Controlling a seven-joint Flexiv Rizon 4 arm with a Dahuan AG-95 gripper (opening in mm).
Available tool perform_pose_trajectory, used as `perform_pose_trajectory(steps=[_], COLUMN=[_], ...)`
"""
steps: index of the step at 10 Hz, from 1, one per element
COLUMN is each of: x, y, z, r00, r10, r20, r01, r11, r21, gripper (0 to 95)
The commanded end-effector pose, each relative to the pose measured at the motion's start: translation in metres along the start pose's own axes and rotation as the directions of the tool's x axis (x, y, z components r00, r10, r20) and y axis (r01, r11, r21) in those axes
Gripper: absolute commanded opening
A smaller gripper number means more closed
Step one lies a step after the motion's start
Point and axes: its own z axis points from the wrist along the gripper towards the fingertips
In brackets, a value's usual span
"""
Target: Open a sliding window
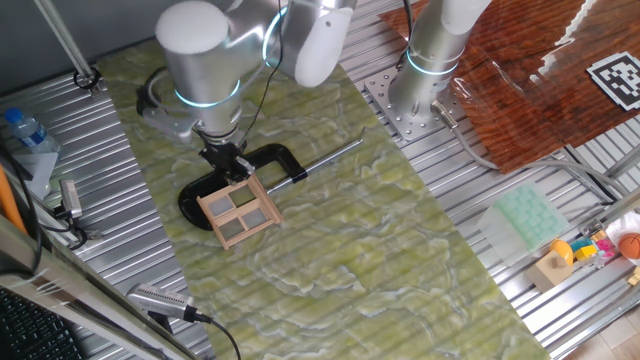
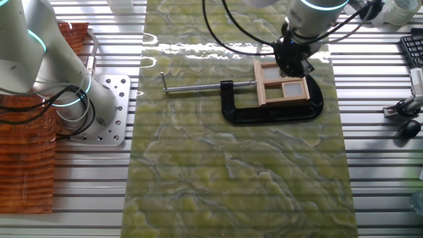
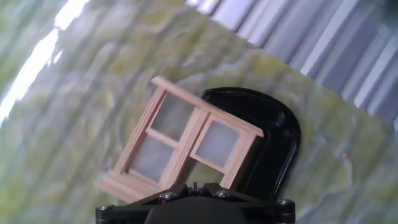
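In one fixed view, the sliding window (image 1: 238,211) lies left of the frame's centre on the green marbled mat (image 1: 380,260) that covers the ribbed worktop (image 1: 600,310). Its tan frame rests partly over the black C-clamp (image 1: 270,160), whose steel screw rod (image 1: 330,157) runs toward the upper right. The tool (image 1: 232,168) hangs from the arm directly above the window's upper edge; its fingers are closed.

In the other fixed view, the window (image 2: 282,83) sits in the upper right, inside the curve of the clamp (image 2: 271,112), with the rod (image 2: 205,86) reaching left. The tool (image 2: 292,63) comes down over the window's upper right corner, and its fingertips are hidden behind its own body.

In the hand view, the window (image 3: 180,146) fills the centre, tilted, with its right part over the clamp (image 3: 277,146). Only the tool's dark body (image 3: 194,205) shows at the bottom edge, close to the window's lower rail; contact is unclear.
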Motion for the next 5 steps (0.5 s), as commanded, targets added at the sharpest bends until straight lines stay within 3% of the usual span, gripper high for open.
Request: perform_pose_trajectory(steps=[1,3,5], x=[0.0012,0.0013,0.0021], y=[0.0018,0.0018,0.0019], z=[-0.0066,-0.0067,-0.007], r00=[0.925,0.895,0.892], r10=[0.375,0.436,0.44], r20=[0.068,0.094,0.102], r01=[-0.376,-0.438,-0.444], r11=[0.927,0.899,0.896], r21=[0.0,0.003,0.01], gripper=[0.0,0.0,0.0])
